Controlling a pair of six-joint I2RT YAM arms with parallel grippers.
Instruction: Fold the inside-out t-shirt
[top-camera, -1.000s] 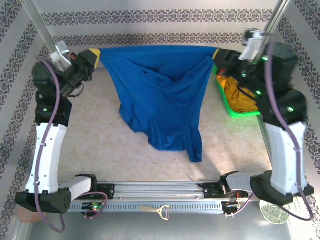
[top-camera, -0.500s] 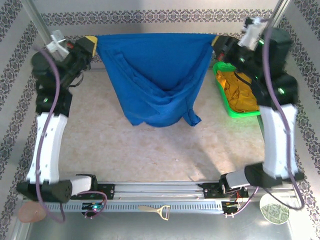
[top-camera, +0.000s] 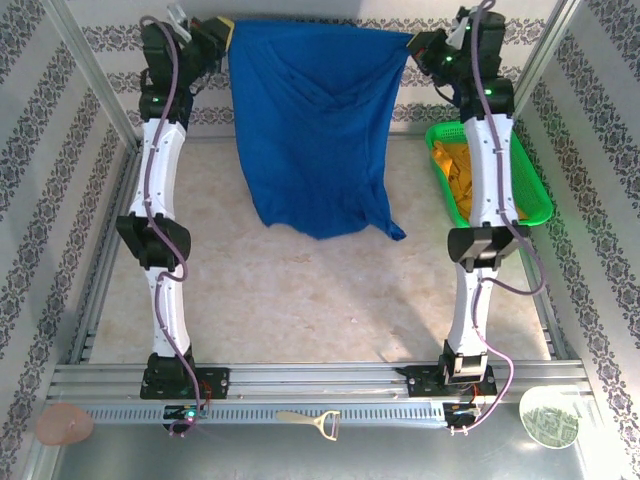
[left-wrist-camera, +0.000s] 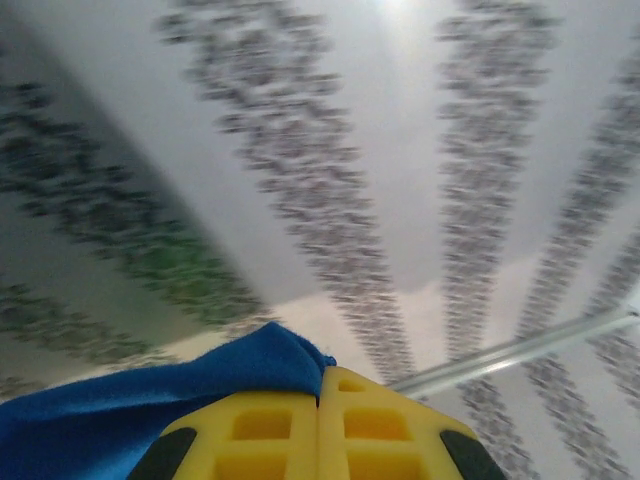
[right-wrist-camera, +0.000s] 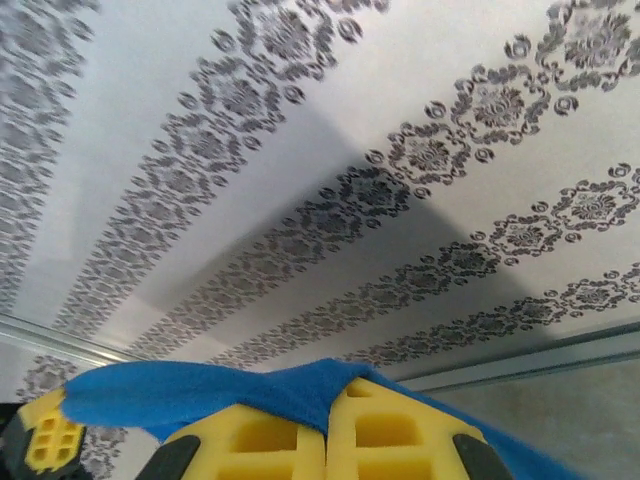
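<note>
L gripper (top-camera: 218, 29) & R gripper (top-camera: 414, 45) clamp t-shirt (top-camera: 315, 120) above beige table (top-camera: 300, 290), patterned walls (top-camera: 30, 150).

Beige table (top-camera: 300, 300): green basket (top-camera: 537, 195) at right edge; pink lump (top-camera: 65, 423), peeler (top-camera: 315, 422), round disc (top-camera: 548, 422) along near metal strip (top-camera: 400, 455); t-shirt (top-camera: 315, 130) hem reaches it, contact unclear.
</note>
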